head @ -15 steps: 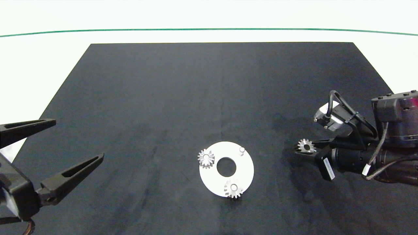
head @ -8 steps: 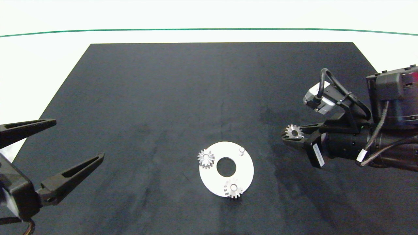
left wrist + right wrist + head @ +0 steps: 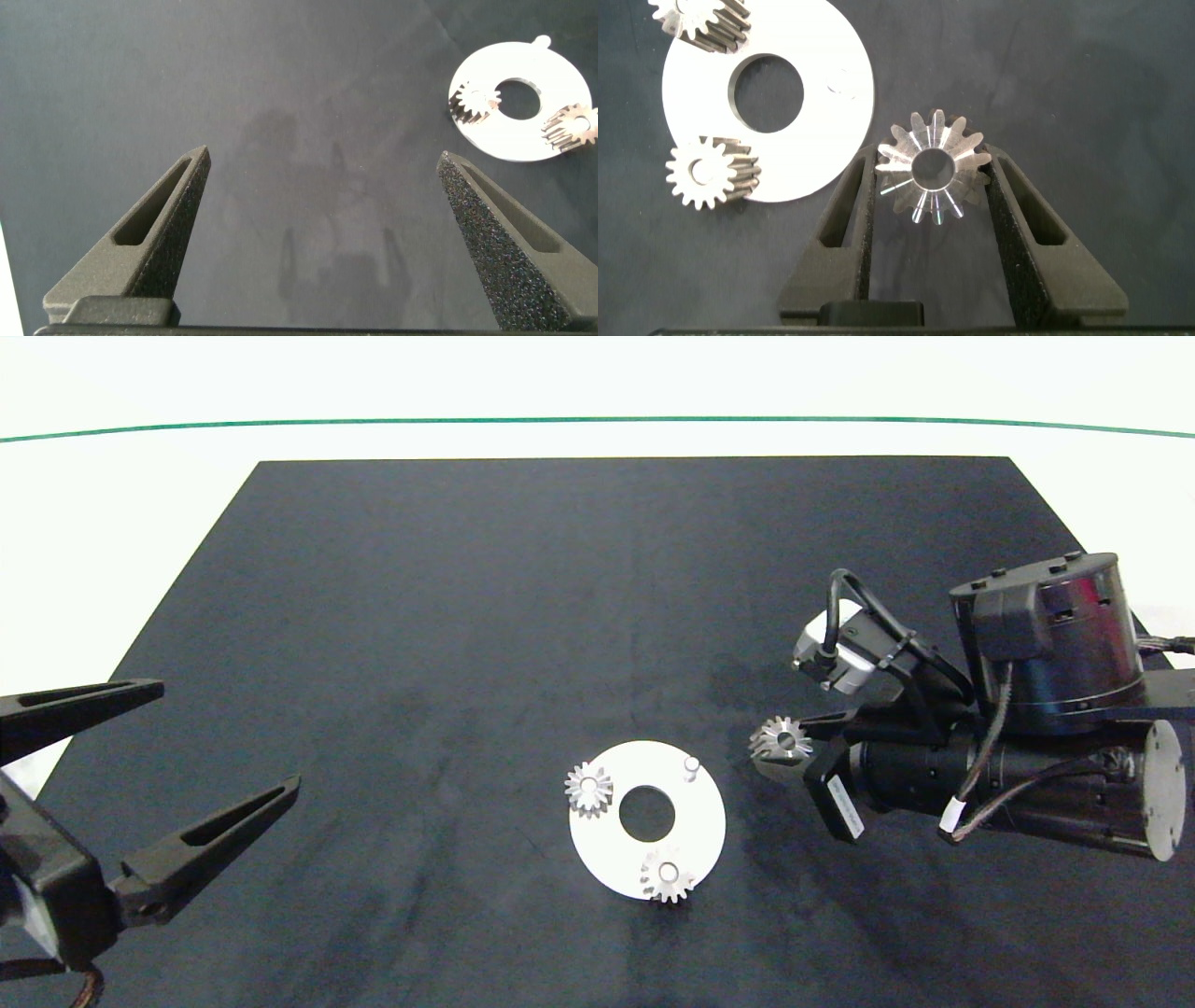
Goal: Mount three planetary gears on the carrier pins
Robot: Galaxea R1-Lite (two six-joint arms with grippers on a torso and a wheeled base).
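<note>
The right tool (image 3: 780,753), clenching the third gear (image 3: 780,739), sits just right of the bare pin (image 3: 691,765); the left tool (image 3: 149,784), parked wide apart, is farther off

Robot test bench, black mat (image 3: 523,616) on white table (image 3: 112,504) (green line (image 3: 373,423) across it), bare lab-like setup

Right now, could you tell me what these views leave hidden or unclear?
- Two carrier pins' shafts: covered by the seated gears and in every view.
- Held gear's underside: faces away; the right gripper clamps its sides.
- Left gripper: base cut off by the head view's edge.
</note>
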